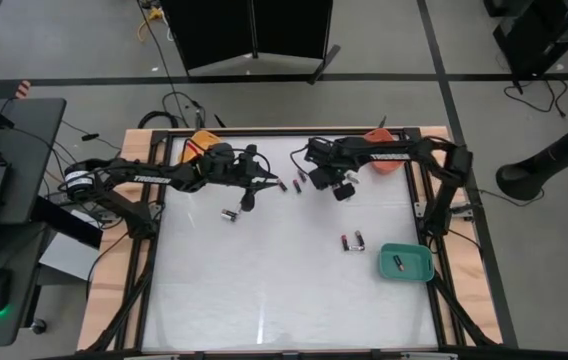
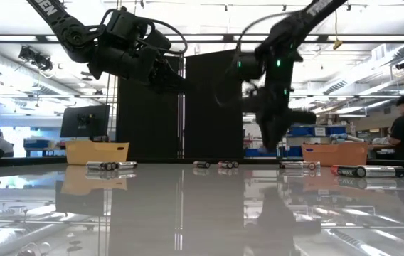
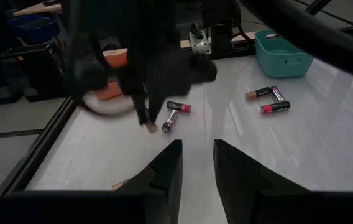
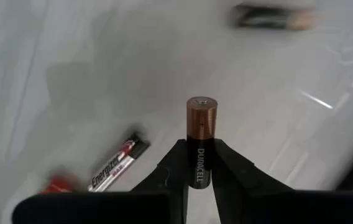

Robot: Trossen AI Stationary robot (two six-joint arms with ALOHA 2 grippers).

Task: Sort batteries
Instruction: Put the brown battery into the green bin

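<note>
The right pincer (image 4: 199, 177) is shut on one battery (image 4: 201, 140). The battery stands up straight between the two dark fingers, with its copper end sticking out past them. It is black below and copper on top, with white letters down its side. It is up off the surface (image 1: 264, 270). So the step in hand looks like this: one battery is picked up and has to go to a tray. The next move probably calls for carrying it over a tray without letting it slip, then letting go. Which tray is the right one cannot be told from here.

Just past the held battery, two more lie flat on the surface, a thin one (image 4: 115, 165) in black, silver and red, and a red one at the edge that is too blurry to make out.

The left pincer (image 3: 196, 165) hangs above the surface with its fingers a little apart and nothing between them. Ahead of it lie two small batteries (image 3: 174, 112) close together, and farther off three with red, copper and silver parts.

From above, more batteries show. Two lie near the left arm, and three (image 1: 352, 241) lie together near the green tray (image 1: 406, 273). One battery (image 1: 398, 263) is already in that tray. An orange tray (image 1: 200, 141) sits at the far edge behind the left arm, and a red-orange tray (image 1: 382, 135) sits behind the right arm. What is inside those two is hidden
</note>
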